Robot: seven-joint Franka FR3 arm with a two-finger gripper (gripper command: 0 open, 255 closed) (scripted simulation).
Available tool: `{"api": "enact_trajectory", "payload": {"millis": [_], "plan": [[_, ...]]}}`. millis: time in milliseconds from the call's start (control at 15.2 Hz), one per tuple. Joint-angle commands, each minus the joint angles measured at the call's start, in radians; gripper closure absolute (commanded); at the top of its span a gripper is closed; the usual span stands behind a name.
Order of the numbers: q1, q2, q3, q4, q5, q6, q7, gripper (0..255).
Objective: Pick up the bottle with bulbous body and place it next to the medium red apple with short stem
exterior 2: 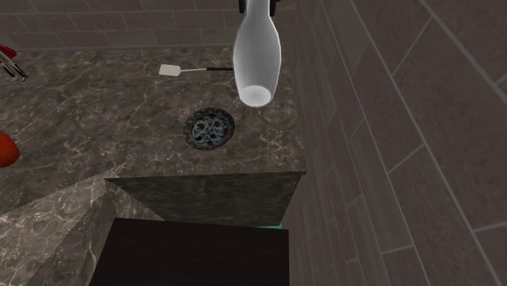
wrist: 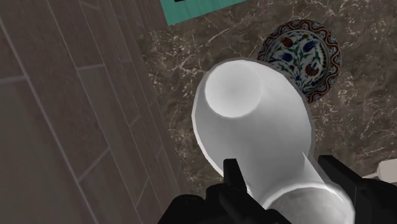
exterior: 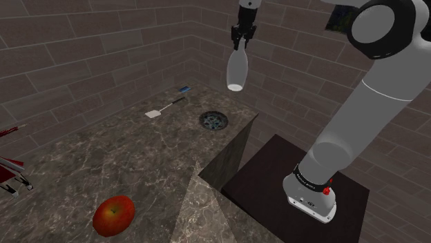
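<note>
The two black fingers [wrist: 233, 174] are clamped on the narrow neck of the white bottle [wrist: 253, 124], one on each side. It hangs from them base down, with the wide rounded body lowest. In the shoulder view the bottle [exterior: 236, 67] is in the air high above the far right corner of the counter [exterior: 103, 155], close to the brick wall and touching nothing. Below it and slightly left lies a small round patterned plate [exterior: 213, 121], and farther left a white-headed spatula [exterior: 164, 108].

The bottle looks rigid and smooth, though its material is not plain. I would treat it as slippery and breakable. The neck is the sensible place to hold it, since it is the only part slim enough for the fingers. Most of the weight sits in the bulb below the grip, however, so a quick move could make it swing or slide downward through the hold.

The red apple [exterior: 113, 215] rests at the near left end of the counter, well apart from the bottle. The carry is therefore long and is best done slowly. The bottle should go down base first just beside the apple without nudging it, as the apple could roll.
</note>
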Motion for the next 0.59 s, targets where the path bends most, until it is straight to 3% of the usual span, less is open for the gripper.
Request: {"api": "enact_trajectory", "payload": {"millis": [0,528], "plan": [[-0.001,0.007,-0.001,0.037,0.002,-0.03,-0.003,255],[-0.004,0.043,-0.004,0.189,0.01,-0.148,-0.008,255]]}}
